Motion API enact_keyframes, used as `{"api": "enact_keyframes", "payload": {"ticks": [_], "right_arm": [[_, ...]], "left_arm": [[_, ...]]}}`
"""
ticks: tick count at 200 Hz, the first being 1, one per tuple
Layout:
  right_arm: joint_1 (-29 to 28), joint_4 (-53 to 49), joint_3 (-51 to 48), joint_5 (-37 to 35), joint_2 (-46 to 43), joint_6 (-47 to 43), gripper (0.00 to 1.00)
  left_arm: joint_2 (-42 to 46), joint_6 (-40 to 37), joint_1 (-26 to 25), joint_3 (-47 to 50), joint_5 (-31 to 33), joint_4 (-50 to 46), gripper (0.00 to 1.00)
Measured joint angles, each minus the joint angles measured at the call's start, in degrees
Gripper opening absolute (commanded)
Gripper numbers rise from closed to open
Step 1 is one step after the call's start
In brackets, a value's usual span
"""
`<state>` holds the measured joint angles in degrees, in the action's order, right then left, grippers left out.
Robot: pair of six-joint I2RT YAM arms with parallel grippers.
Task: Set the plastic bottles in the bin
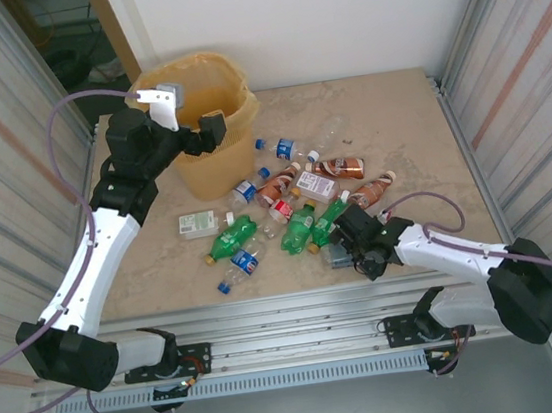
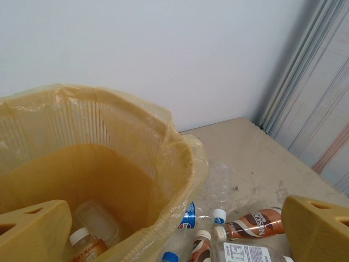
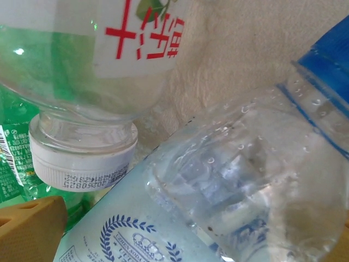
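The yellow-orange bin (image 1: 234,151) with its bag liner stands at the back left. My left gripper (image 1: 189,116) hangs open over its rim, holding nothing. The left wrist view looks into the bin (image 2: 163,158), where one brown-labelled bottle (image 2: 84,243) lies at the bottom. Plastic bottles lie scattered mid-table: green ones (image 1: 232,237), blue-labelled ones (image 1: 284,148), brown ones (image 1: 337,168). My right gripper (image 1: 346,243) is low at the heap's near right edge, open. A clear bottle (image 3: 218,191) with a pale blue label lies between its fingers (image 3: 30,229). A white-capped bottle (image 3: 87,147) with red lettering lies just beyond.
Corrugated metal walls (image 1: 510,57) close in both sides. A clear plastic container (image 2: 101,218) lies in the bin's bottom. A flat white-labelled bottle (image 1: 199,223) lies alone left of the heap. The table's front edge with its aluminium rail (image 1: 299,309) runs just on the near side of the right gripper.
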<state>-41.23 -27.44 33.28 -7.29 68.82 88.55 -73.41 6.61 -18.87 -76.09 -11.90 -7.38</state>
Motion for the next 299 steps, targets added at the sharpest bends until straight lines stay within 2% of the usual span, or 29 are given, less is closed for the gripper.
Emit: {"api": "enact_keyframes", "payload": {"ticks": [39, 115, 195, 219, 248, 299], "right_arm": [[0.0, -0.6, 0.2, 1.1, 1.6, -0.8, 0.91], [0.0, -3.4, 0.3, 2.0, 1.0, -2.3, 0.58], [0.8, -13.9, 3.5, -1.0, -10.8, -6.0, 0.47], [0.8, -16.0, 7.6, -4.1, -15.2, -11.1, 0.45], [0.7, -13.8, 12.1, -7.4, -19.0, -22.4, 0.44], [-0.7, 1.9, 15.9, -8.2, -18.5, -45.7, 0.43]], "left_arm": [[0.0, 0.5, 0.0, 0.1, 0.0, 0.0, 0.99], [0.0, 1.2, 0.0, 0.3, 0.5, 0.0, 0.99], [0.5, 3.3, 0.0, 0.5, 0.3, 0.0, 0.99], [1.1, 4.7, 0.0, 0.5, -1.0, 0.0, 0.99], [2.1, 6.8, 0.0, 0.5, -3.6, 0.0, 0.99], [3.4, 9.8, -2.7, 0.4, -9.7, 0.2, 0.98]]}}
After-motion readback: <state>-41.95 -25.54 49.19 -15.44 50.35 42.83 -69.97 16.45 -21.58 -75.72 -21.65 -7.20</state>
